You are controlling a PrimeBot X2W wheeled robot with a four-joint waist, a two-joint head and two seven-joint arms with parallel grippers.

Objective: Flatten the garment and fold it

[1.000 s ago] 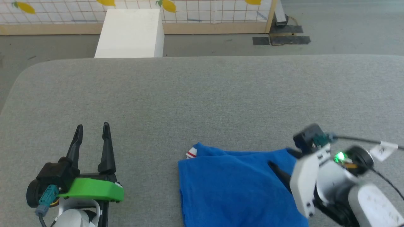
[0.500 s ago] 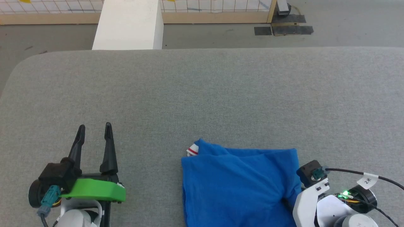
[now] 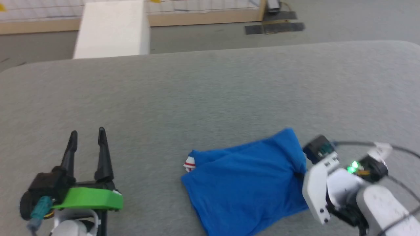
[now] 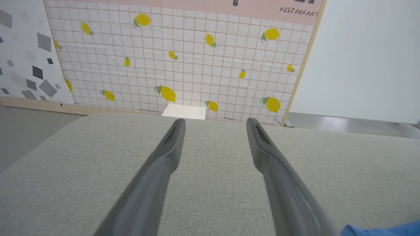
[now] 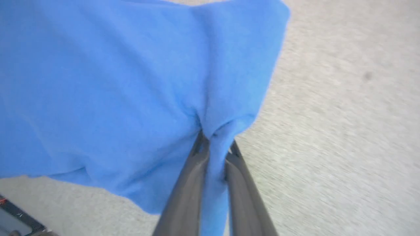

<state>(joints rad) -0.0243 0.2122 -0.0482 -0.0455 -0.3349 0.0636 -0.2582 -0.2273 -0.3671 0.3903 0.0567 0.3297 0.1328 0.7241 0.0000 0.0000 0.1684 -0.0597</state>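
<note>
The right gripper (image 5: 215, 144) clamps a fold of the shirt (image 3: 246, 183) in a narrow grip. That is clear in its wrist view, while from the head its white wrist (image 3: 315, 186) covers the pinch. The shirt lies left of it on the table (image 3: 210, 98). The left gripper (image 3: 87, 137) gapes empty, with the shirt well to its right.

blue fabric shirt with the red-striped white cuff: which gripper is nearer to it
Right. The right gripper grips the bright blue fabric shirt at its right edge; the left gripper stands open, apart, to its left.
</note>
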